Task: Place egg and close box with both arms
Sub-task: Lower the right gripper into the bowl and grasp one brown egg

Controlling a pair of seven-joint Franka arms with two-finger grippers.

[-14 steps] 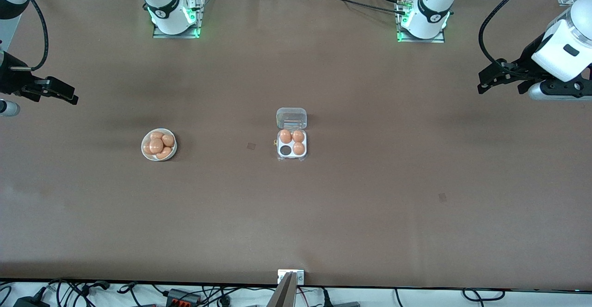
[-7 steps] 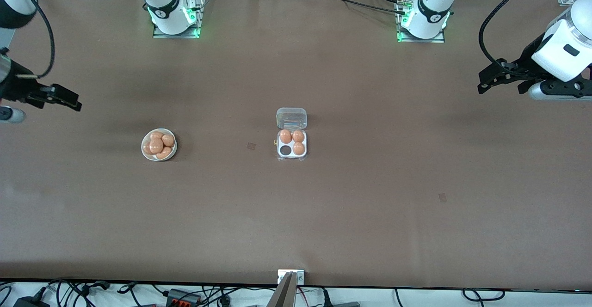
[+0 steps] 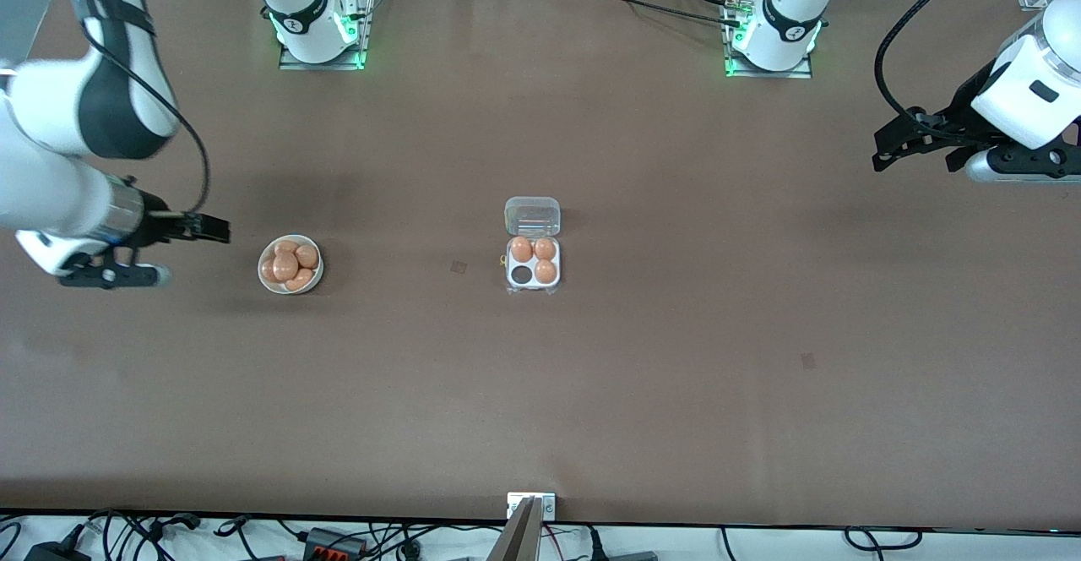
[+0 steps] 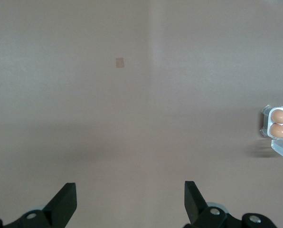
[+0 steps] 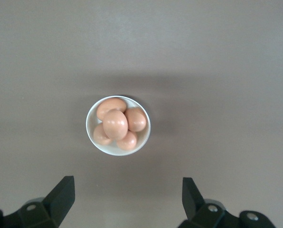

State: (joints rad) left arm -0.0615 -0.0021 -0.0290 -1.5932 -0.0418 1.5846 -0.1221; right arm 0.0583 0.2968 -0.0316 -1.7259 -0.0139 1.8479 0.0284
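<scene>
Front view is showing the right gripper (image 3: 211, 228) hanging wide open and empty beside the bowl (image 3: 263, 278) of eggs (image 3: 287, 265), the left gripper (image 3: 887, 143) waiting open, and the box (image 3: 533, 261) lying mid-table, lid open, where a hard pinch risks cracking an egg.

Two white jointed arms with black joint bands, right arm (image 3: 59, 164) with a looping black cable, left arm (image 3: 1026, 96) likewise cabled, green-lit bases on metal plates, round black logo marks, black two-finger claws, silver wrist cylinders
</scene>
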